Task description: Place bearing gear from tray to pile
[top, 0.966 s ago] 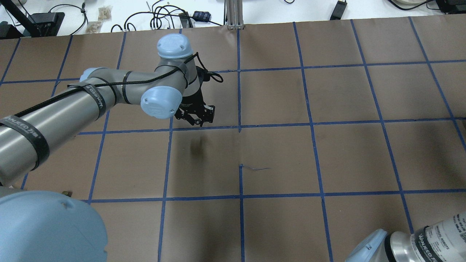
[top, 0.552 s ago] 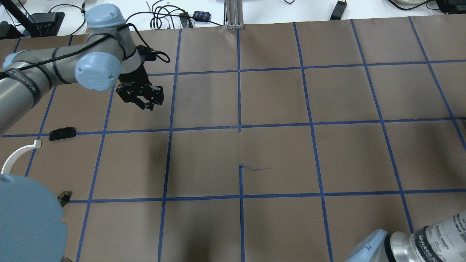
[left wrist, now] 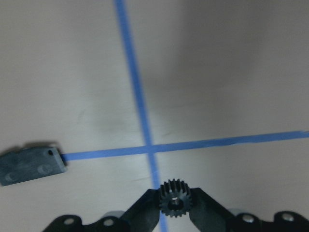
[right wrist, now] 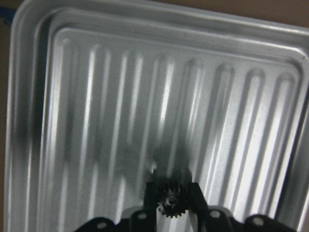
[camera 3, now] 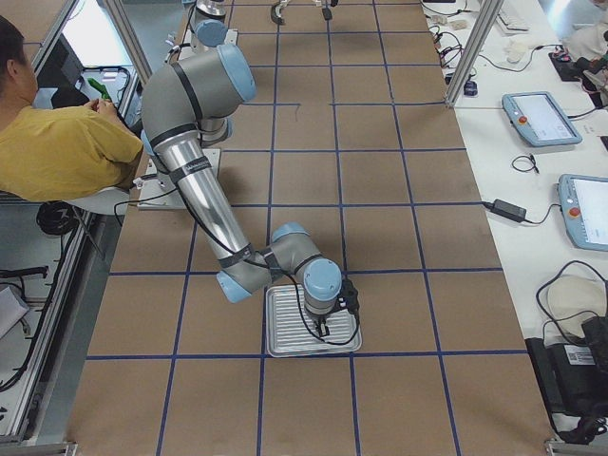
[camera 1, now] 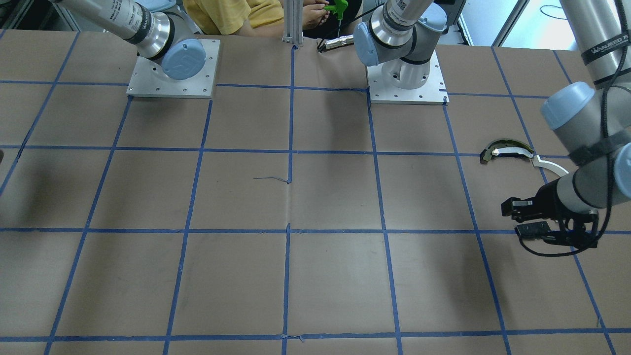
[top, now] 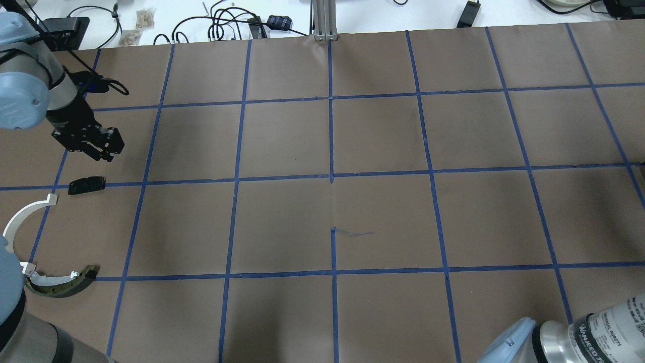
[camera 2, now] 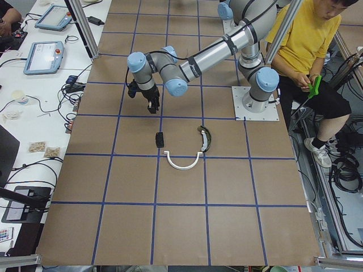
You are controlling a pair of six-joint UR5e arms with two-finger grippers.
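My left gripper (top: 101, 145) is shut on a small dark bearing gear (left wrist: 175, 197) and holds it above the paper at the table's far left. The pile lies just beside it: a flat black plate (top: 86, 185) (left wrist: 31, 166), a white curved strip (top: 20, 217) and a dark curved piece with a pale top (top: 60, 285). My right gripper (right wrist: 170, 203) is shut on another small gear (right wrist: 170, 207) over the ribbed metal tray (right wrist: 96, 96), which also shows in the exterior right view (camera 3: 285, 337).
Brown paper with a blue tape grid covers the table (top: 332, 201). Cables and boxes lie along the far edge (top: 227, 25). A person in yellow (camera 2: 309, 51) sits behind the robot bases. Tablets (camera 3: 541, 119) lie on the side bench.
My left arm has swung from the table's middle to its far left with the gripper still shut, uncovering the pile's parts. The right arm's base has not moved.
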